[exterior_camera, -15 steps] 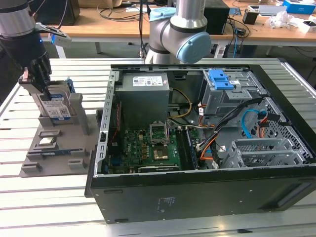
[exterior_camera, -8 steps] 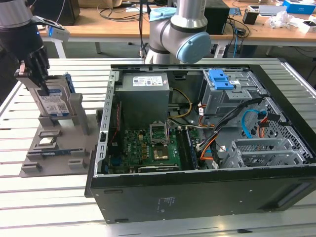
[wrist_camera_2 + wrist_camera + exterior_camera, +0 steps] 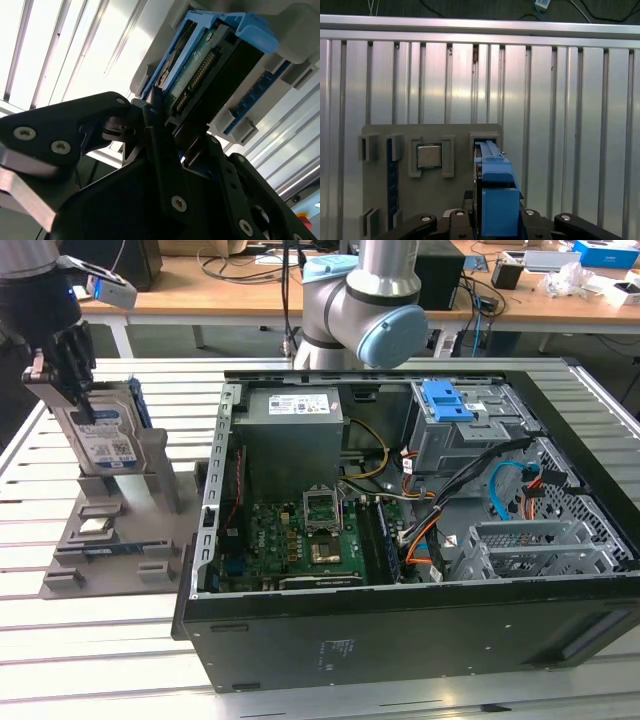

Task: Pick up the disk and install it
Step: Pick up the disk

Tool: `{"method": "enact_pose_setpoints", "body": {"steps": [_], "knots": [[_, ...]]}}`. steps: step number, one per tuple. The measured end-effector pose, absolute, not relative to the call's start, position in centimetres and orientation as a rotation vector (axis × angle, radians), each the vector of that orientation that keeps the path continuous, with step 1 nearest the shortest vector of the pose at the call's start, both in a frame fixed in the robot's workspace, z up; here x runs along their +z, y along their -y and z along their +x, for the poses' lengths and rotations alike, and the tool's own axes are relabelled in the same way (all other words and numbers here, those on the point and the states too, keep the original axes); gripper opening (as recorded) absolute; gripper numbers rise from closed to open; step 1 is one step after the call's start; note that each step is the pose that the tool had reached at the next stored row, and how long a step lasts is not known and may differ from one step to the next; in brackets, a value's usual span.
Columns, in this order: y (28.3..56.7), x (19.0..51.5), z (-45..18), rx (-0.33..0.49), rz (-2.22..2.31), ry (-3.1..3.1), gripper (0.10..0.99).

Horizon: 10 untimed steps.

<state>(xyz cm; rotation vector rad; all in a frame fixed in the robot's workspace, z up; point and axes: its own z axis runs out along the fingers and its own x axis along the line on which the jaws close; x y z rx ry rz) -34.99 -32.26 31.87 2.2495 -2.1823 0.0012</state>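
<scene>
One slatted metal bench (image 3: 100,660) carries one open computer case (image 3: 400,640) and, at the exterior view's left, one grey holder (image 3: 150,510). Cluttered desks (image 3: 560,305) stand behind. One disk (image 3: 105,440) stands upright in the holder's slot, with the hand (image 3: 80,405) clamped on its upper end. The first wrist view shows one square chip (image 3: 429,156) seated beside it.

A slatted aluminium table (image 3: 100,640) lies below the jaws; behind them stands a wooden desk (image 3: 250,298) with cables (image 3: 235,265).
</scene>
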Motion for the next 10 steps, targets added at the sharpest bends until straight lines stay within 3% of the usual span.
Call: {"method": "enact_pose_setpoints", "body": {"steps": [10], "knots": [[32.3,33.7,-35.0,0.001,2.249,2.182,0.369]]}}
